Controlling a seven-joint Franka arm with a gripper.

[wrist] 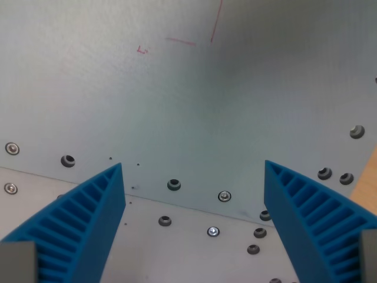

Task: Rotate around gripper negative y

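gripper [194,206]: two blue ribbed fingers [82,221] come in from the near corners, spread wide apart with nothing between them — only bare plate shows in the gap.
task's thing: the task names no object, only a turn of the gripper about its own axis, so the thing to follow is the gripper itself; it hangs over the near part of the plate, apparently clear of it.
why held so: my reading is that the fingers are spread and empty because the move is a pure change of pose; nothing has to be carried, and an empty hand above a flat surface can tip with little to hit.
plate [194,100]: a pale grey metal sheet fills the far part of the view, and a seam runs across from left to right, with a lighter sheet on the near side.
screws [224,196]: bolt heads and dark holes lie scattered along the seam and near it, more of them toward the right.
red marks [180,40]: thin red lines, far and a little right of centre, with a small red scribble to their left — what they mark out i cannot tell.
cut off: both fingers run out of the frame at the bottom, so their bases are unseen; grey blocks show at the two near corners.
right edge: a tan strip [366,190], perhaps wood, barely in view.
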